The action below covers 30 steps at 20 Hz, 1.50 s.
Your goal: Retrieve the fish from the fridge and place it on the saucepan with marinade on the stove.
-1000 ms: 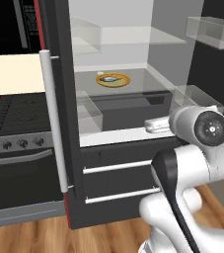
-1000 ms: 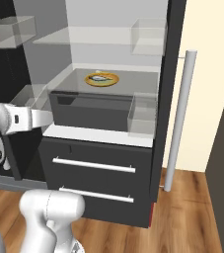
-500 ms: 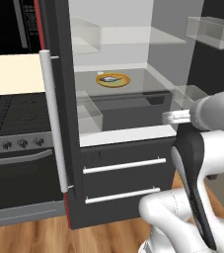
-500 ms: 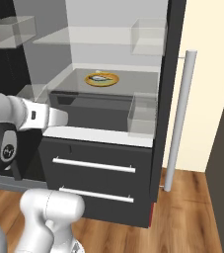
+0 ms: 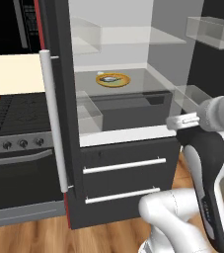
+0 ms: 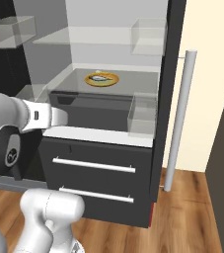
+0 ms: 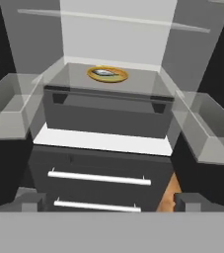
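Inside the open fridge (image 5: pixel 133 44), at twelve o'clock, the fish (image 7: pixel 106 73) lies on a yellow-rimmed plate (image 7: pixel 124 77); the tool (image 7: pixel 108 202) is spread wide.

I log: fridge (image 5: pixel 64 123) casing matt dark grey, glossy white bar handles; shelves (image 7: pixel 108 86) and door bins (image 6: pixel 145 116) clear, glass-like. Plate (image 5: pixel 113 79) rim glossy yellow; fish (image 7: pixel 107 73) silvery. Floor (image 6: pixel 187 217) wood-grain plank. Stove (image 5: pixel 15 118) black, grey metallic knobs.

One fish (image 7: pixel 106 73), one plate (image 7: pixel 94 76), two drawers (image 7: pixel 98 178)
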### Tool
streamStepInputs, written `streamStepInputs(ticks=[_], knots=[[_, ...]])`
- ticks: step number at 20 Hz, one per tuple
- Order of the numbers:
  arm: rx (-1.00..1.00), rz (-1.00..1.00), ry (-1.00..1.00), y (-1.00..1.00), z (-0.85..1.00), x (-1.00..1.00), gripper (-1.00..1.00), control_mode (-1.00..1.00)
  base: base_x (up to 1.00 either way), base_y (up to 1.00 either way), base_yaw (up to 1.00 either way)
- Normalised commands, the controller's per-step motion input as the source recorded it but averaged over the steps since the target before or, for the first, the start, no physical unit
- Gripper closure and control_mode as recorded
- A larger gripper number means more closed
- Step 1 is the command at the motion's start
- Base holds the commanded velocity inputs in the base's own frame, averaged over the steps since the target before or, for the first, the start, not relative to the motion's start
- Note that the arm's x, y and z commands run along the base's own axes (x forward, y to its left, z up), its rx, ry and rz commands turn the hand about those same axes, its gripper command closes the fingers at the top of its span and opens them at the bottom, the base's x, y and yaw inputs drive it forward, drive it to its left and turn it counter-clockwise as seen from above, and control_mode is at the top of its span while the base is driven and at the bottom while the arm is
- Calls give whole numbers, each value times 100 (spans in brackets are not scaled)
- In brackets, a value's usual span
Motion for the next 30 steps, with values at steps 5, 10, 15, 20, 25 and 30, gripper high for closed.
streamStepInputs(ticks=[5,10,15,20,25,30], knots=[[0,14,0,0,-16,0,-100,-100,0,0,0],[0,9,-3,3,-30,0,-100,-100,0,0,0],[0,1,-6,2,-18,0,-100,-100,0,0,0],[0,0,0,0,4,-1,-100,-100,0,0,0],[0,0,0,2,3,0,-100,-100,0,0,0],[0,0,0,0,0,0,-100,100,0,0,0]])
